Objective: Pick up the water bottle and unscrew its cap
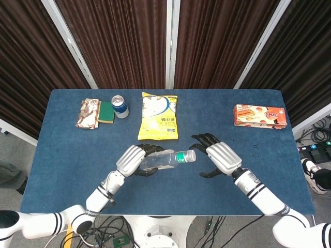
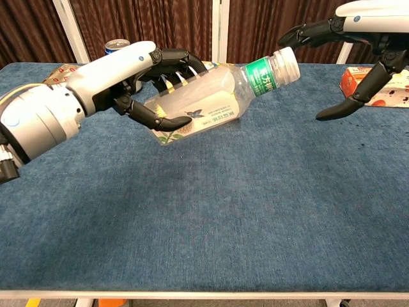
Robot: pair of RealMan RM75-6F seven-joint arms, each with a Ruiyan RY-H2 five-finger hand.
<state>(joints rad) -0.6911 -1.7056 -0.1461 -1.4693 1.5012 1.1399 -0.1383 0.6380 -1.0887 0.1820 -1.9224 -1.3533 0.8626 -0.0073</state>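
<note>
My left hand (image 1: 133, 160) (image 2: 118, 80) grips a clear water bottle (image 1: 166, 160) (image 2: 208, 102) around its body and holds it above the blue table, lying nearly on its side. Its green label and white cap (image 1: 191, 155) (image 2: 288, 64) point toward my right hand. That right hand (image 1: 219, 158) (image 2: 358, 38) hovers just beyond the cap with fingers spread and thumb apart, holding nothing. In the chest view its fingertips reach over the cap; whether they touch it I cannot tell.
A yellow snack bag (image 1: 159, 116) lies behind the bottle. At the back left stand a blue can (image 1: 119, 106), a green sponge (image 1: 106, 112) and a patterned packet (image 1: 88, 113). An orange biscuit box (image 1: 259, 115) (image 2: 377, 85) lies at the back right.
</note>
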